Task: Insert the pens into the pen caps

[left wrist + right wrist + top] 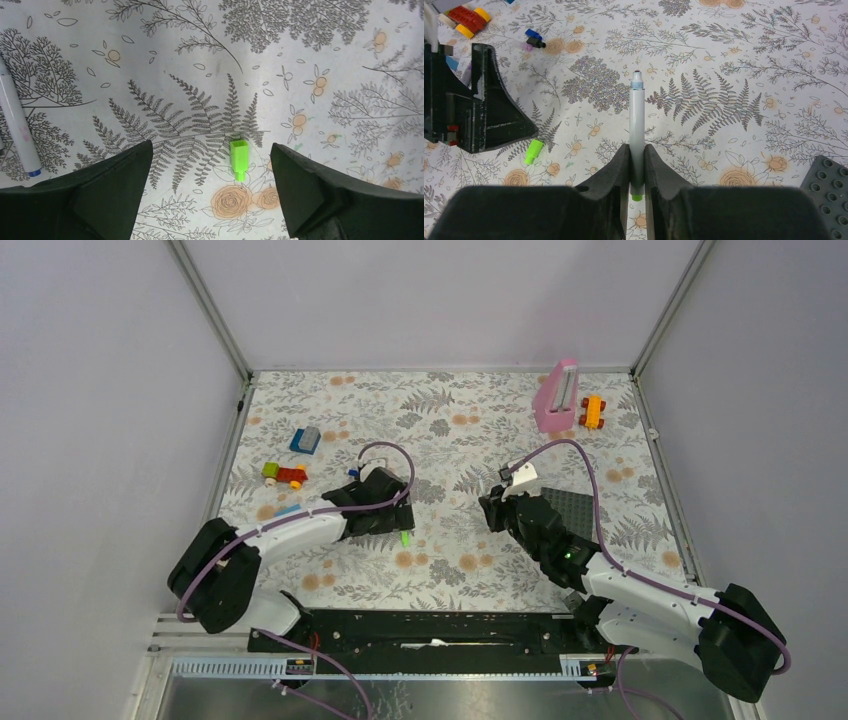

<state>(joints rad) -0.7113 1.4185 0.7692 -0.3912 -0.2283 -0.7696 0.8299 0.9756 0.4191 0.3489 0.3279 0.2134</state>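
Between the spread fingers of the left gripper (210, 167), low in the left wrist view, the green cap (239, 159) lies on the flowered cloth (210, 60). It touches neither finger and sits nearer the one on the right of the frame. This gripper is wide open and holds nothing. In the top view the cap (405, 538) shows as a small bright speck just below the left gripper (385, 515), near the middle of the table.

The right gripper (637, 155) is clamped on a pen (637, 115). The white barrel points toward the top of the right wrist view. Its green tip pokes out below the fingers, and the part pinched between them shows in the narrow gap. From this camera the green cap (533, 151) lies at lower left, well apart from the pen, just under the tip of the left gripper (479, 105). In the top view the pen in the right gripper (497, 508) is too thin to make out.

A second pen (15, 120) with a blue tip lies at the left edge of the left wrist view, its upper end cut off. A blue cap (532, 34) and a black cap (538, 43) lie together at upper left of the right wrist view.

Farther out in the top view are a red and yellow toy (285, 475), a blue brick (306, 439), a pink block (556, 397), an orange toy (593, 411) and a grey studded plate (565, 508), the last partly under the right arm.
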